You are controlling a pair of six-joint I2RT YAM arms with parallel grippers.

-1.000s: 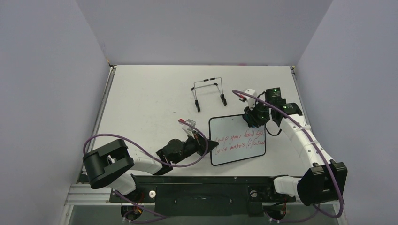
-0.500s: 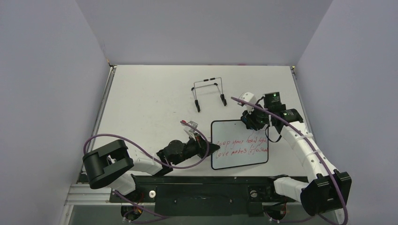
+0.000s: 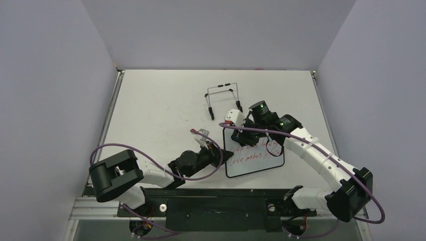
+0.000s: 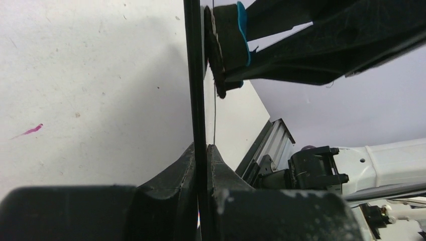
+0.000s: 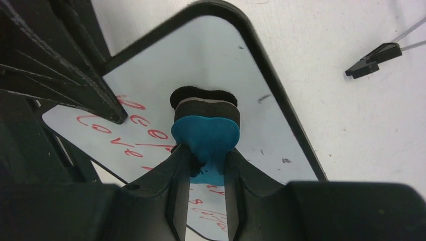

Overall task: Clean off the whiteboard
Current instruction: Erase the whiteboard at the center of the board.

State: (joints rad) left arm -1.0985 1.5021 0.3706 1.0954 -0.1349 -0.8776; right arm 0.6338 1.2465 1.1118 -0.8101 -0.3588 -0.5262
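Here, the whiteboard: was held up above the white desk, close to the near edge and a little right of the middle, its thin black frame rounded at the corners.
Writing: two lines of red handwriting ran across the board's middle, with bare white below them.
Left fingers: were clamped together on the whiteboard's left edge, one on each face of the frame, as the left wrist view showed edge-on.
Left arm: stretched low over the desk from the near left corner, its purple cable looping beside it.
Right fingers: were closed on a blue eraser, pinching its blue back between them.
Eraser: its dark felt face touched the board's white surface in the far left part, just beside the start of the upper red line.
Right arm: reached in from the near right, crossing above the board's far edge.
Wire stand: stood alone beyond the board, apart from it, toward the far side of the desk.
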